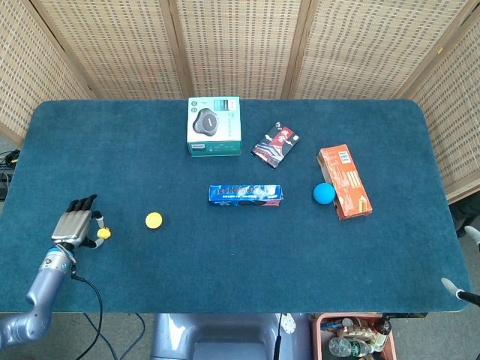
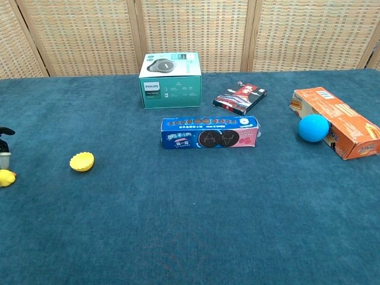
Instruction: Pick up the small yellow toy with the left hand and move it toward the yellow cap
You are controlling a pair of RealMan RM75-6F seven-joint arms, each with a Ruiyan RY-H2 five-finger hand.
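The small yellow toy (image 1: 103, 233) lies on the blue table near the left edge; the chest view shows the toy (image 2: 6, 177) at the frame's left border. The yellow cap (image 1: 153, 220) sits a short way to its right and appears as a fluted cap (image 2: 82, 161) in the chest view. My left hand (image 1: 73, 227) rests just left of the toy with its fingers stretched forward and its thumb and index finger closed around the toy. Only a dark finger and a pale fingertip of it show in the chest view. A pale tip at the head view's lower right edge may be my right hand (image 1: 453, 288).
A blue cookie pack (image 1: 245, 195) lies mid-table. Behind it stand a teal box (image 1: 214, 126) and a dark red packet (image 1: 275, 145). To the right, a blue ball (image 1: 324, 193) sits against an orange box (image 1: 344, 182). A wicker screen backs the table.
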